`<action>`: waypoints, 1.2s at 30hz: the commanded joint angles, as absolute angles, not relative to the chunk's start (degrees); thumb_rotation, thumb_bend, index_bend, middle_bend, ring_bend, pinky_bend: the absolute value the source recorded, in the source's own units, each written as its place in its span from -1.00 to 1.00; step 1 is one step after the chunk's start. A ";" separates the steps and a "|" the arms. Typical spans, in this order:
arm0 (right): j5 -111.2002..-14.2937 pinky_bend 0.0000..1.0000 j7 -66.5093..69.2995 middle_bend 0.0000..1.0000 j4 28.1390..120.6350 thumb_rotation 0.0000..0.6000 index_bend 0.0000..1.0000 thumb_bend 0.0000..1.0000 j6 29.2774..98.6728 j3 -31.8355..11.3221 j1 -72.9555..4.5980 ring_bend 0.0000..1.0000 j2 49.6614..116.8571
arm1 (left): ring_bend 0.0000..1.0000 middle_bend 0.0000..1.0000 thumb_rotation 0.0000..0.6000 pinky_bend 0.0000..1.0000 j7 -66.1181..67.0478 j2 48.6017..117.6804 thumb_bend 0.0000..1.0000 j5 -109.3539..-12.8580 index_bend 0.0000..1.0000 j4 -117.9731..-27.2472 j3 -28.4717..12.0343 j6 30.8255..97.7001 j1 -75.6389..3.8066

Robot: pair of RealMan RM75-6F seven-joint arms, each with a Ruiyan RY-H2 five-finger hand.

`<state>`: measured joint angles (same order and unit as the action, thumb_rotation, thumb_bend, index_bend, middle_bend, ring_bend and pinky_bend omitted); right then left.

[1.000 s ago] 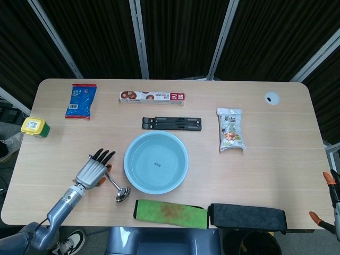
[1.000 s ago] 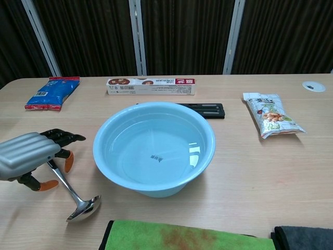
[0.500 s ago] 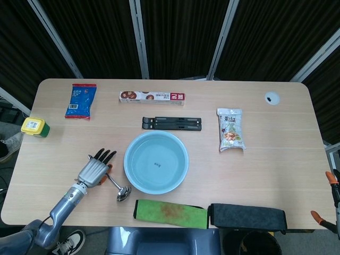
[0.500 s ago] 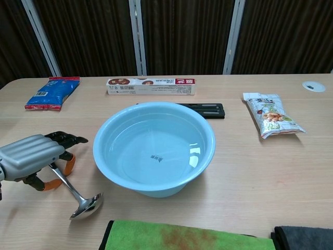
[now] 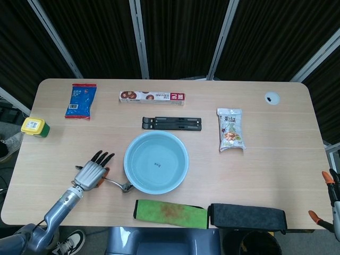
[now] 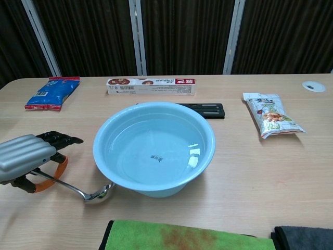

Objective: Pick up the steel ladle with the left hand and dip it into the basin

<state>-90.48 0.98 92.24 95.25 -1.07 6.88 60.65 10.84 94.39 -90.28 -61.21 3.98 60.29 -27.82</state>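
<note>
The long steel ladle (image 6: 78,189) lay nearly level, handle to the left, bowl right against the near-left wall of the round light-blue plastic basin (image 6: 154,149). The metal left hand (image 6: 28,159) gripped its handle. Bare tabletop lay left of it; a green cloth (image 6: 187,237) bordered the near edge.
</note>
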 commanded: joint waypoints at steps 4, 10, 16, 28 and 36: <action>-90.86 -1.00 0.62 -1.00 92.28 1.00 -1.00 -1.00 95.51 -0.87 7.02 -1.00 60.80 | -1.00 -1.00 1.00 -1.00 12.72 88.27 -0.14 -94.12 0.16 -70.09 6.44 66.57 -25.67; -91.47 -1.00 0.24 -1.00 92.32 1.00 -1.00 -1.00 95.72 -0.66 7.04 -1.00 60.99 | -1.00 -1.00 1.00 -1.00 16.27 83.80 -0.14 -97.27 0.18 -77.19 7.89 71.07 -24.20; -92.00 -1.00 0.79 -1.00 92.15 1.00 -1.00 -1.00 96.18 -0.46 7.23 -1.00 60.86 | -1.00 -1.00 1.00 -1.00 17.76 81.91 -0.14 -99.04 0.25 -80.58 8.93 72.59 -23.31; -92.63 -1.00 1.02 -1.00 92.08 1.00 -1.00 -1.00 96.09 -0.16 7.12 -1.00 60.80 | -1.00 -1.00 1.00 -1.00 20.36 77.64 -0.14 -102.44 0.28 -87.97 9.86 72.72 -23.58; -93.90 -1.00 2.05 -1.00 91.72 1.00 -1.00 -1.00 97.43 0.32 7.67 -1.00 60.60 | -1.00 -1.00 1.00 -1.00 23.09 74.55 -0.15 -106.94 0.35 -94.97 10.61 72.27 -24.96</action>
<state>-93.84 1.98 91.76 97.37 0.28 7.64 60.62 22.40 75.21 -105.89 -93.82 10.48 72.31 -24.50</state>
